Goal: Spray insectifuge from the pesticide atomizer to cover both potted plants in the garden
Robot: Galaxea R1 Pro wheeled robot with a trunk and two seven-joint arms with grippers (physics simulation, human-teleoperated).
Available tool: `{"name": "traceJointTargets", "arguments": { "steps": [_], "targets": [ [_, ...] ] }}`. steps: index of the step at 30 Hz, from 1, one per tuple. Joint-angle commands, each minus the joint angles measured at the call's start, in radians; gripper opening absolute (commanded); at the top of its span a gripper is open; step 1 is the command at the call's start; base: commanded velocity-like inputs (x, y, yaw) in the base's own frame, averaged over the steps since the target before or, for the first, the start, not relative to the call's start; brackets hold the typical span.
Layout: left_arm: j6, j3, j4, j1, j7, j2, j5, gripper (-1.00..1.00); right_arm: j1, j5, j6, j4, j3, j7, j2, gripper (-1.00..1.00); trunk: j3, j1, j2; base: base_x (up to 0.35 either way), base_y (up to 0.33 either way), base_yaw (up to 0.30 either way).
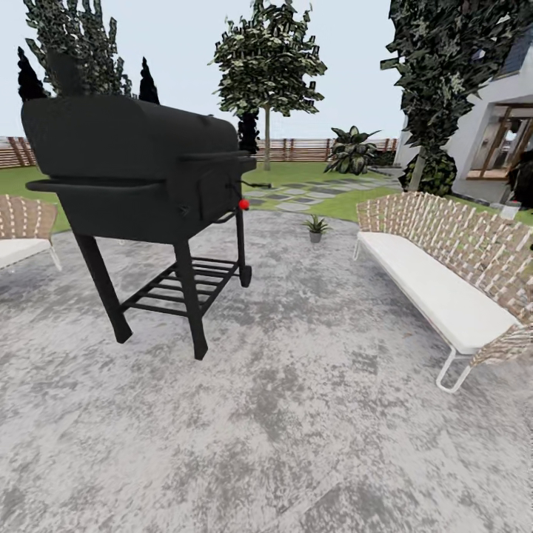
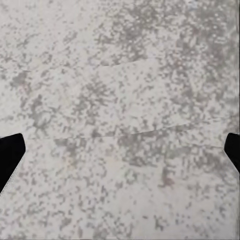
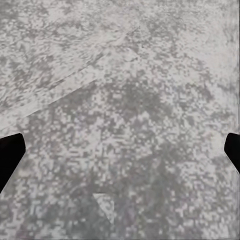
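A: What stands on the grey stone patio (image 1: 311, 414) from the head view?

B: A big black grill (image 1: 141, 174) on four legs at the left, with a slatted shelf low between the legs and a small red knob (image 1: 243, 204) on its right end. To the right runs a long woven bench (image 1: 451, 274) with a white cushion. Part of another woven seat (image 1: 22, 229) with a white cushion shows at the far left edge.

A: And the plants we are after?

B: One potted plant (image 1: 316, 226) sits at the far edge of the patio, between the grill and the bench, well apart from both. It is a low tuft of pointed green leaves in a small grey pot. Past it, stepping stones (image 1: 311, 194) cross the lawn (image 1: 296, 175) toward a brown slatted fence (image 1: 303, 150). A tree (image 1: 268, 66) rises by the fence and a broad-leaved bush (image 1: 351, 150) stands near it. A white house (image 1: 496, 126) stands at the right.

A: The spray bottle?

B: I can't pick it out anywhere.

A: The grippers?

B: The left wrist view looks onto speckled stone, with the dark tips of the left gripper (image 2: 120, 152) at the two side edges. The jaws stand wide apart with nothing between them. The right gripper (image 3: 120, 157) looks the same in its wrist view: dark fingertips (image 3: 10, 155) at each edge, spread wide over bare stone, holding nothing.
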Motion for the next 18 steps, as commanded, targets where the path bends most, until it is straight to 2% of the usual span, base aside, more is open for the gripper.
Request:
{"name": "traceJointTargets", "arguments": {
  "steps": [1, 13, 18],
  "targets": [
    [-0.003, 0.005, 0.001, 0.0, -0.001, 0.0, -0.001, 1.0, -0.001, 0.0, -0.003, 0.001, 0.0, -0.002, 0.0, 1.0, -0.001, 0.0, 0.0, 0.339, 0.0, -0.284],
    [-0.003, 0.005, 0.001, 0.0, -0.001, 0.0, -0.001, 1.0, -0.001, 0.002, -0.003, 0.001, 0.001, -0.002, 0.0, 1.0, -0.001, 0.0, 0.0, 0.339, 0.0, -0.283],
    [-0.003, 0.005, 0.001, 0.0, -0.001, 0.001, -0.001, 1.0, -0.001, 0.002, -0.003, 0.001, 0.001, -0.002, 0.0, 1.0, -0.001, 0.0, 0.0, 0.332, -0.091, -0.209]
  ]
}}
